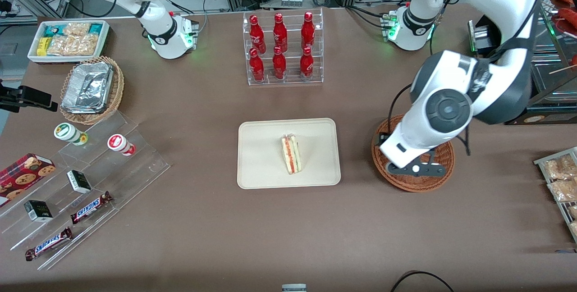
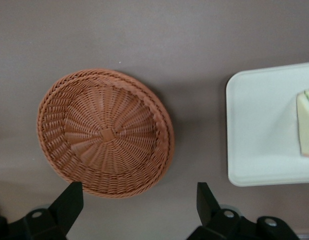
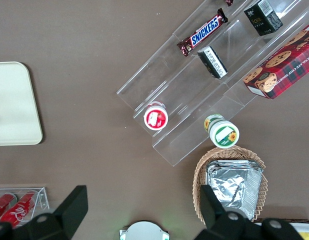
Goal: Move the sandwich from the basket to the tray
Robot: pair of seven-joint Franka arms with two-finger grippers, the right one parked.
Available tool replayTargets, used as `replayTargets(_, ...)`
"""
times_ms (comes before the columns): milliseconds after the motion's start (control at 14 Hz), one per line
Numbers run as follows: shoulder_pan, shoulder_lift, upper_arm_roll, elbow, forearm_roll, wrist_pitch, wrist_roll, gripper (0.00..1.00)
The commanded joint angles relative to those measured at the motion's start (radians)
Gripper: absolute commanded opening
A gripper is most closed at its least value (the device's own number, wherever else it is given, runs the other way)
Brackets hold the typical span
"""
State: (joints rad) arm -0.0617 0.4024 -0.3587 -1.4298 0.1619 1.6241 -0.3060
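My gripper [image 2: 139,205] hangs above the reddish-brown basket [image 2: 105,132] with its two dark fingers [image 2: 69,202] spread wide and nothing between them; seen from my wrist, the woven bowl lies bare below me with no food in it. In the front view my forearm covers the middle of the basket [image 1: 401,183], whose rim shows around it at roughly three o'clock from the table's centre, toward my working end. Just beside the basket, but not touching it, lies the cream tray [image 1: 261,157], flat on the brown table [image 1: 203,233], and the sandwich [image 1: 291,153] rests on it near the centre, a pale wedge with red-orange and green layers showing along its cut face. From my wrist I catch only the tray's rounded corner [image 2: 254,130] and one edge of the sandwich [image 2: 305,122]. Toward the parked arm's end, at about eight o'clock, clear stepped shelves [image 1: 112,184] carry Snickers bars [image 1: 90,207], small dark boxes and two capped cups. Farther from the front camera, at twelve o'clock from the tray, a clear rack [image 1: 284,48] holds six red bottles. At about ten o'clock sit a tan wicker basket of foil trays [image 1: 90,87] and, farther still, a white bin of snack packets [image 1: 70,39].
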Motion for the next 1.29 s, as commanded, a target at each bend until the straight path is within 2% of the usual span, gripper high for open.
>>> replayTargets(0, 0.072, -0.099, -0.003, -0.075, -0.039, -0.009, 0.115, 1.0)
replayTargets(143, 0.082, -0.12, 0.01, -0.07, -0.042, -0.049, 0.184, 1.0)
replayTargets(571, 0.071, -0.217, 0.177, -0.061, -0.116, -0.162, 0.413, 1.0)
replayTargets(929, 0.063, -0.306, 0.319, -0.054, -0.145, -0.214, 0.459, 1.0)
replayTargets(1214, 0.008, -0.335, 0.409, -0.05, -0.145, -0.25, 0.459, 1.0)
